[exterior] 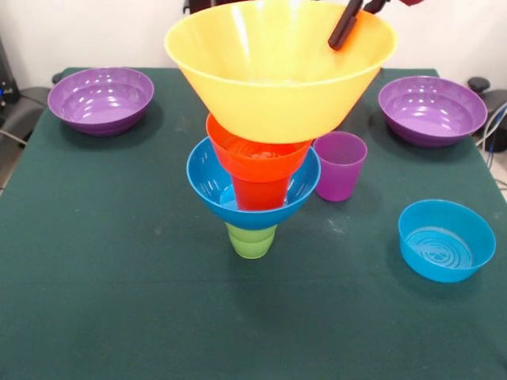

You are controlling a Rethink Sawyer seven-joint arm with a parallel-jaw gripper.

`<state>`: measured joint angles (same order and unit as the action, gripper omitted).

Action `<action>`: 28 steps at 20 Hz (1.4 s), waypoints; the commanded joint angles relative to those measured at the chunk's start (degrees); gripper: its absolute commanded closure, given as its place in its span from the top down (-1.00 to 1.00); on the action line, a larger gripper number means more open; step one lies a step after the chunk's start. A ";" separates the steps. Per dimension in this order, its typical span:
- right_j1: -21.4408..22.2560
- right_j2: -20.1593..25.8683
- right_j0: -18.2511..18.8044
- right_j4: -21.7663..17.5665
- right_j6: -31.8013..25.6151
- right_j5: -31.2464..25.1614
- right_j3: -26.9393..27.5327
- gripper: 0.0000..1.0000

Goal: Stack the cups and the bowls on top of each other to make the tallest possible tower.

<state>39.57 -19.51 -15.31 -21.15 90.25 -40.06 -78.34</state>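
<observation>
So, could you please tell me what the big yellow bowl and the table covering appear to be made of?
The yellow bowl looks like glossy, thin moulded plastic: soft highlights run along its rim, and its wall glows as if slightly translucent. The table covering looks like dark green matte cloth, perhaps felt: no shine, with faint creases.

Robot lab or test room, plain white wall [79, 32] along the top of the frame, counter [119, 261] draped in dark green cloth, loose cables [493, 127] at the right edge, black equipment [8, 87] upper left.
</observation>
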 commanded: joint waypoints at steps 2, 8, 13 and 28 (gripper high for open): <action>-1.74 0.27 -2.61 -2.38 9.17 -0.56 -3.73 -1.00; -2.73 -0.88 -3.70 -1.83 8.95 -1.20 -3.08 -1.00; -3.63 -1.04 -3.71 -1.16 9.54 -0.31 -3.18 -1.00; -4.71 -1.01 -3.42 -1.09 9.68 2.28 -4.36 -1.00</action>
<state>37.99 -23.50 -18.76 -21.13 90.25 -40.04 -78.46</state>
